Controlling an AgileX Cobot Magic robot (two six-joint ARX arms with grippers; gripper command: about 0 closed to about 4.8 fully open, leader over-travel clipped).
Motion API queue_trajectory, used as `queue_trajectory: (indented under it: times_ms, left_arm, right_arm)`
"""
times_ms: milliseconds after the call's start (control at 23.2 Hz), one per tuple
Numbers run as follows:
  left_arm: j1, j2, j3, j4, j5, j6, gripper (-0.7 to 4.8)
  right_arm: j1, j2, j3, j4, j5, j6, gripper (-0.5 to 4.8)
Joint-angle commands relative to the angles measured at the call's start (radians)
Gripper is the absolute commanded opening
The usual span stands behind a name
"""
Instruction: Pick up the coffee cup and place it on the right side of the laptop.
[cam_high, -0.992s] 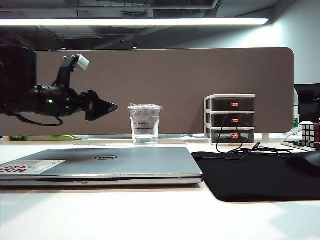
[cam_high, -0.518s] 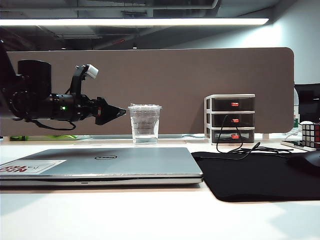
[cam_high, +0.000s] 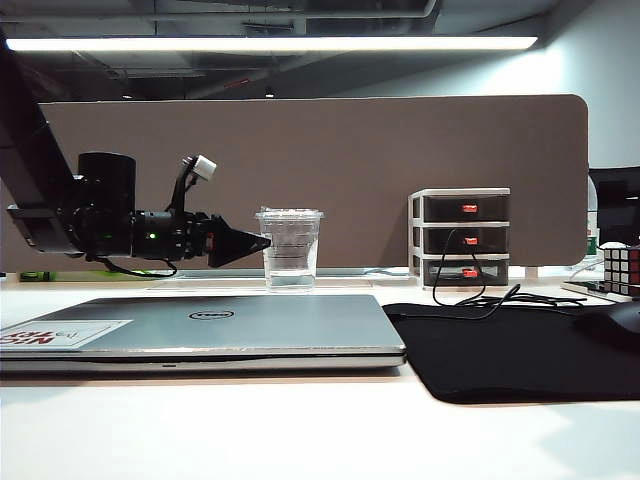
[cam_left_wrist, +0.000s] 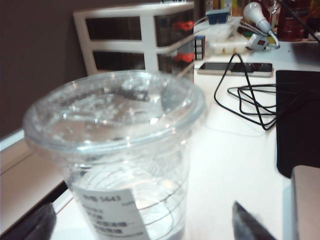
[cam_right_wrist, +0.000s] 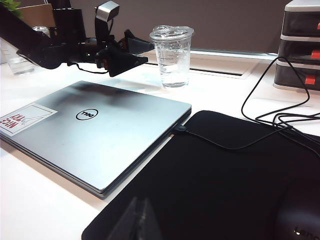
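Left gripper level above the desk, jaws spread wide, nothing held; fingertips either side of the coffee cup, not closed on it. In the exterior view, tip right at the cup's left wall; contact not clear. Cup upright on the white desk behind the laptop, lid on, a little clear liquid at the bottom, white label low on its side. Laptop closed, flat, round logo up, white-and-red sticker at its near-left corner. Black mouse mat just right of the laptop, black cable trailing over its back edge. Grey drawer unit with red tabs behind the mat, well apart from the cup. Right gripper low over the near edge of the mat, only a dark blurred edge visible; open or shut impossible to tell.
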Motion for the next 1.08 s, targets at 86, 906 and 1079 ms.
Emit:
queue_trajectory:
  times_ms: [86,906,1079]
  left_arm:
    - [0.002,0.018,0.05,-0.037,0.015,-0.002,4.79]
    - [-0.028,0.138,0.232,-0.185,0.045,0.033,4.79]
    - [-0.052,0.143,0.238,-0.185,-0.011,0.057,4.79]
  right_arm:
    - [0.001,-0.002,-0.005,0.01,-0.002,-0.006,-0.01]
    - [0.001,-0.002,-0.005,0.01,-0.002,-0.009,-0.01]
    - [0.001,-0.002,-0.005,0.01,-0.002,-0.009,-0.01]
